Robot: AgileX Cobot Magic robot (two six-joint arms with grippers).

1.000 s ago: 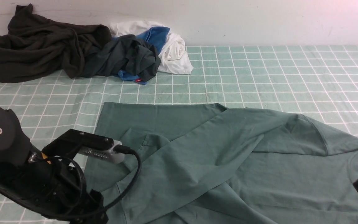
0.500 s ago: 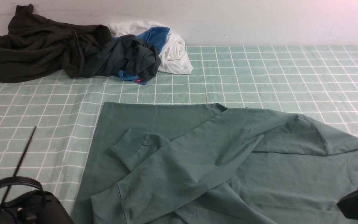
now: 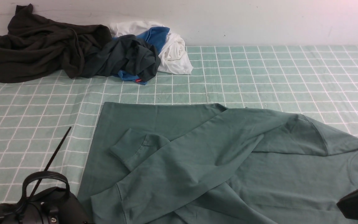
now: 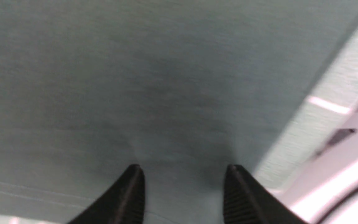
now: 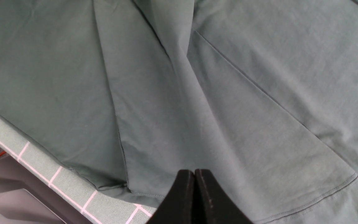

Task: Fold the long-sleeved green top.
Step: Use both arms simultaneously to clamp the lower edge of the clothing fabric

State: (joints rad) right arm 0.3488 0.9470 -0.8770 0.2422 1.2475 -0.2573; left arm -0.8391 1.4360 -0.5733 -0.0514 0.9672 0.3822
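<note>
Front view: top [image 3: 291, 180] lies flat on the counter [image 3: 259, 71], sleeves [image 3: 179, 155] folded in. Left gripper [image 4: 182, 193] hangs jaws apart over the hem [image 4: 42, 191]; right gripper [image 5: 194, 193] is closed, empty. Body fold seems due: pinch the hem, carry it neckward.

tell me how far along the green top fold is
Done: both sleeves lie folded in across the body of the green long-sleeved top. In hand: nothing gripped; the left gripper hangs close over the cloth, jaws apart, the right gripper above it, jaws shut and empty. Left: the body lies spread wide, not folded over yet.
</note>
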